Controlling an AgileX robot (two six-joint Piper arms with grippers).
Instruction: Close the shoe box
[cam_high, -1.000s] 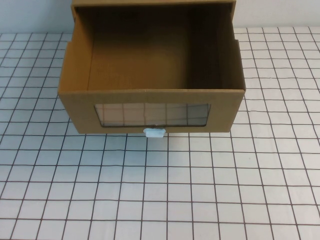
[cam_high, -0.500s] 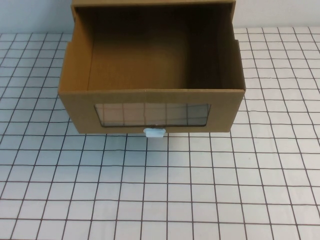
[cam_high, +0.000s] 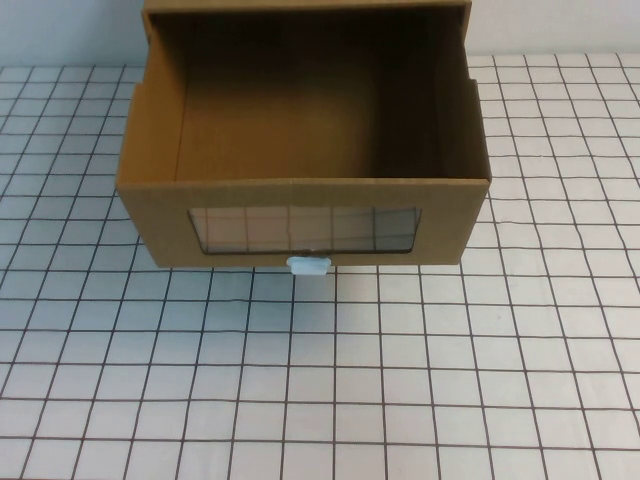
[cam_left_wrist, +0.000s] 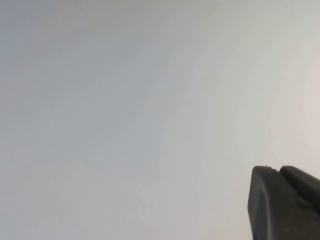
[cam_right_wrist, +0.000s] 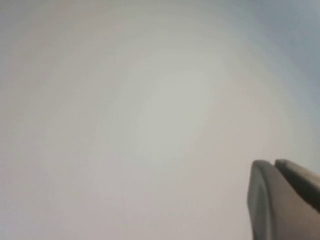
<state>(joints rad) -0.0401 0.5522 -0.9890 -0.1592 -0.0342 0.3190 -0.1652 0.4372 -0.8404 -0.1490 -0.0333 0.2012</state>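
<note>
Box (cam_high: 300, 215) sits at the far middle of the gridded surface (cam_high: 400, 380) — drawer pulled out toward the robot, inside empty, window facing front, white tab (cam_high: 308, 265) at its bottom edge. Left gripper (cam_left_wrist: 285, 205) and right gripper (cam_right_wrist: 285, 200) face blank background — spread can't be told.

Brown shoe box (cam_high: 300, 215) — drawer pulled open, window facing forward.

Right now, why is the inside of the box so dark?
High view: the shoe box walls shade its inside, darkest at the right. Left wrist view: blank pale haze beside the left gripper. Right wrist view: the same haze, right gripper at the corner.
</note>
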